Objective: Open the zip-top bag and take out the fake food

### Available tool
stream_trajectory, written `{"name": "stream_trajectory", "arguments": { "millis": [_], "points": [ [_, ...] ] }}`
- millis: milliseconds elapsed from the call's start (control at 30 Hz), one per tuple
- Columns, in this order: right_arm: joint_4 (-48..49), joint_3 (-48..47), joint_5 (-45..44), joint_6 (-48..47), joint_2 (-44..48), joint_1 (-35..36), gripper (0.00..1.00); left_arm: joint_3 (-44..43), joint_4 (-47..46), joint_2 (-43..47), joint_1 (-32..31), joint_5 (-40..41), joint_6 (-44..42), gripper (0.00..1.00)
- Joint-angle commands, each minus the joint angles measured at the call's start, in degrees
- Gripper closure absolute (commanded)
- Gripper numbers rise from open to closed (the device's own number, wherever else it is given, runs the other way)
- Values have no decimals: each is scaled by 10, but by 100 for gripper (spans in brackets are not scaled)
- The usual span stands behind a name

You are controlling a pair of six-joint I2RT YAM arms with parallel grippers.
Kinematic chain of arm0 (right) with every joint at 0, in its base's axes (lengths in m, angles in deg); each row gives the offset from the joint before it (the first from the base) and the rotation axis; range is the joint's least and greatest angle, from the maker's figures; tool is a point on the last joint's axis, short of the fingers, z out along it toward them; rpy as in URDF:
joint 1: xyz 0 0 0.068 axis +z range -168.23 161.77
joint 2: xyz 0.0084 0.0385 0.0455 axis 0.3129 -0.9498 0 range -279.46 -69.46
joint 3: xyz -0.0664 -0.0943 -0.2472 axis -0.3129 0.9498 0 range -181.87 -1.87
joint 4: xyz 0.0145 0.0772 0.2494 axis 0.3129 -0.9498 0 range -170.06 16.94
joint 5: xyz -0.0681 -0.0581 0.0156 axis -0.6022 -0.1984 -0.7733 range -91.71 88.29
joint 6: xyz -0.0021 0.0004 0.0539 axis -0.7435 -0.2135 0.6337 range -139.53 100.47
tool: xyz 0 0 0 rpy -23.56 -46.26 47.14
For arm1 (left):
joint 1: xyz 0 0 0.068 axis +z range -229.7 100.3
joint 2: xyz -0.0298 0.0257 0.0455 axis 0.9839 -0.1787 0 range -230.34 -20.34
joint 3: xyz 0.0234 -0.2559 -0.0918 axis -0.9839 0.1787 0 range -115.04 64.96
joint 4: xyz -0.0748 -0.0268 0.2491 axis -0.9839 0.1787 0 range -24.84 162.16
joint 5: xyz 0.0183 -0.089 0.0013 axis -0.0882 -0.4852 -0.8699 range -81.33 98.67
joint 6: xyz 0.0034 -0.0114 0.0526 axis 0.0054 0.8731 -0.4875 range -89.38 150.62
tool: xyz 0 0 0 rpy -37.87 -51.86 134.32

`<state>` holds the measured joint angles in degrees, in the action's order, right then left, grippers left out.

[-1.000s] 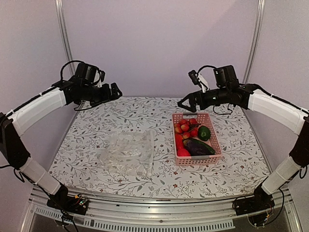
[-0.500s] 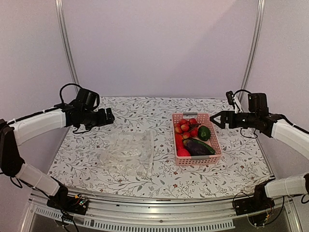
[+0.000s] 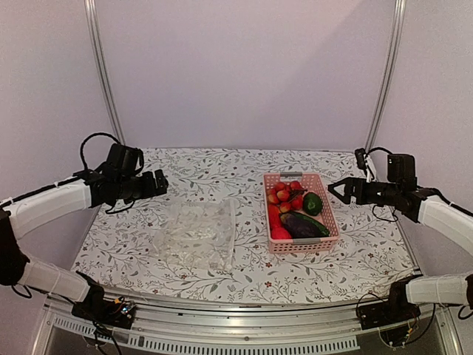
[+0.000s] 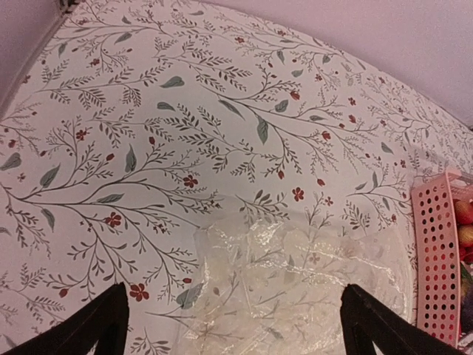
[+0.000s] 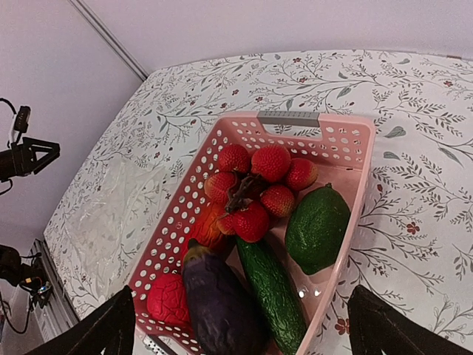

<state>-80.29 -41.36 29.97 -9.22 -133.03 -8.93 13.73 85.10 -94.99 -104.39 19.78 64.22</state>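
Left of pink basket (image 3: 304, 245), zip-top bag (image 3: 196, 235) flat, edges apart

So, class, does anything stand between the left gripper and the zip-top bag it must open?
Nothing visible does. The left gripper hangs open over bare floral tablecloth off the far left corner of the zip-top bag. The pink basket sits clear on the bag's right.
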Motion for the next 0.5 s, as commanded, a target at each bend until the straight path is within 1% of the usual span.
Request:
{"name": "stream_trajectory", "arguments": {
  "millis": [0,67,133,233,267,333,400,467],
  "points": [
    [-2,23,-4,-7,55,-12,1,50,-31,86,0,32,-17,0],
    [-2,40,-20,-15,75,-13,1,74,-34,128,2,62,-13,0],
    [7,62,-54,-17,116,-15,1,101,-40,173,4,102,-10,0],
    [27,91,-156,-18,179,-18,1,149,-68,229,4,180,-18,0],
    [30,94,-190,-14,188,-22,1,165,-84,244,4,210,-22,0],
    [48,100,-228,-15,189,-38,1,196,-116,260,5,268,-35,0],
    [87,115,-252,-11,180,-62,1,214,-172,257,5,302,-84,0],
    [136,132,-257,6,154,-96,1,215,-189,235,6,303,-155,0]
  ]
}}
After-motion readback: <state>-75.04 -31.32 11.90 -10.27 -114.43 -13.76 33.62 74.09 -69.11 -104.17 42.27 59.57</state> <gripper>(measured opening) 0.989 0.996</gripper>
